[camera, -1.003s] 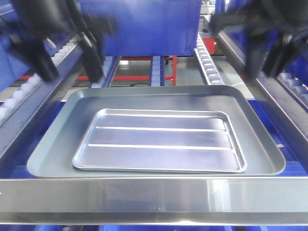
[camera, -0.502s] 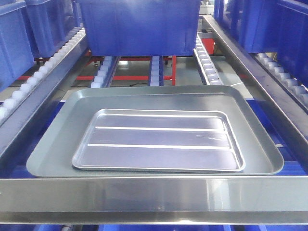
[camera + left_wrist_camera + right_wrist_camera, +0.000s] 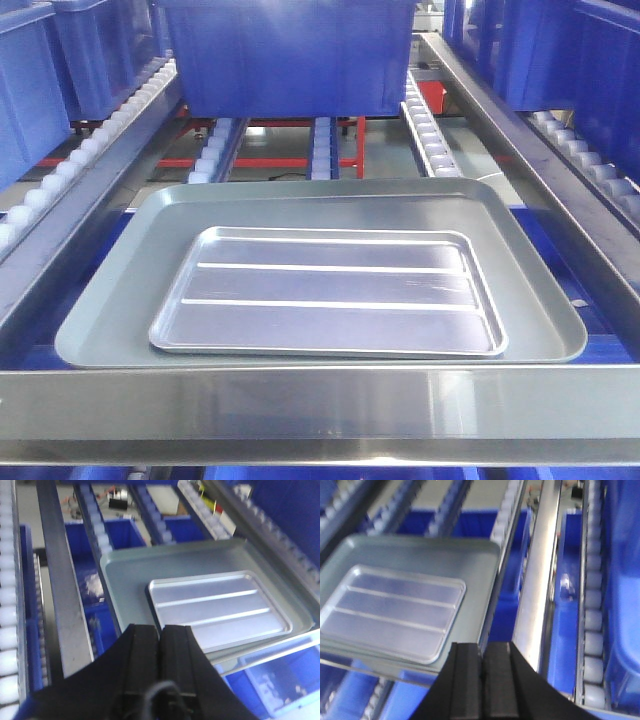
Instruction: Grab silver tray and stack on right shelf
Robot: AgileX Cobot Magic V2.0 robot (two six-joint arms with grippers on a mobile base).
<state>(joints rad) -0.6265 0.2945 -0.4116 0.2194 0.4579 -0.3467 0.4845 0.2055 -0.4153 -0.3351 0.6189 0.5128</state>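
Observation:
The silver tray [image 3: 330, 295], shiny with two raised ribs, lies flat inside a larger dull grey tray [image 3: 110, 290] on the middle shelf, behind its broad steel front bar [image 3: 320, 405]. Neither gripper appears in the front view. In the left wrist view my left gripper [image 3: 160, 628] is shut on nothing, held above and near the front left of the silver tray [image 3: 220, 607]. In the right wrist view my right gripper [image 3: 483, 645] is likewise shut and empty, above the grey tray's front right corner, with the silver tray [image 3: 390, 612] to its left.
A big blue bin [image 3: 290, 55] stands on the rollers right behind the trays. Sloped steel side rails [image 3: 70, 240] and lanes of white rollers [image 3: 430, 130] flank the shelf. More blue bins [image 3: 560, 50] sit at both sides and on the level below [image 3: 120, 532].
Both arms, blurred in the top corners of the front view a second ago, have left that view. The two trays have stayed where they were.

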